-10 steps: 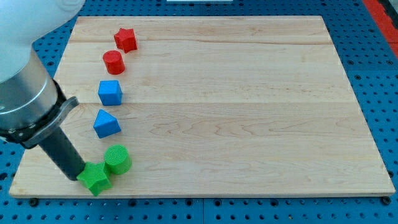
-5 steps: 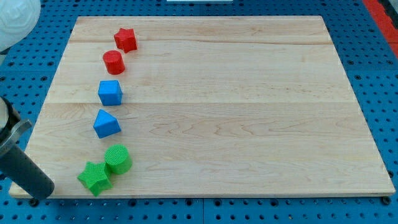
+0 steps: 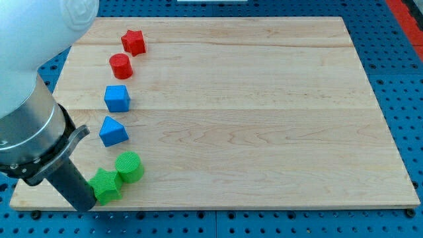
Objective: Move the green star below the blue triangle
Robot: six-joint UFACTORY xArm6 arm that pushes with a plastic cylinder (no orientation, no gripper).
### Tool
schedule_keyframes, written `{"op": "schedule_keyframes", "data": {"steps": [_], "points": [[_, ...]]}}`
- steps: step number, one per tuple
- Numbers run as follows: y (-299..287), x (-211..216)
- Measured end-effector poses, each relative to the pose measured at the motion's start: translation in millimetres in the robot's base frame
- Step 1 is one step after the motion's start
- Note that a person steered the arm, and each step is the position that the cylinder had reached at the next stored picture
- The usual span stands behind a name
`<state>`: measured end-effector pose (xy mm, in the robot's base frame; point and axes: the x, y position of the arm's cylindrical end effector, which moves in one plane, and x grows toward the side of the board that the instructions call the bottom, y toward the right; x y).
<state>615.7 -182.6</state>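
Camera view: my tip (image 3: 88,203) against the green star (image 3: 106,184), below-left of the blue triangle (image 3: 112,131).

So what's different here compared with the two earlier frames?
My tip swung out to the view's left, then came back and now sits against the green star on its lower-left. The star and the green cylinder have shifted slightly to the view's right and up. The blue triangle, blue cube and both red blocks stayed put.

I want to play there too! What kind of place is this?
Probably a robot lab, not a playroom. A wooden board lies on a blue bench full of holes, and my tip touches the green star, below the blue triangle.
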Motion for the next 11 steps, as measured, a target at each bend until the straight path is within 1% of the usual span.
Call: {"op": "schedule_keyframes", "data": {"steps": [2, 3, 4, 5, 7, 8, 10, 11], "points": [[0.0, -29.0], [-0.1, -34.7], [-11.9, -44.6], [2.7, -54.0], [33.3, -85.9], [57.8, -82.7], [66.5, -78.5], [66.6, -50.2]]}}
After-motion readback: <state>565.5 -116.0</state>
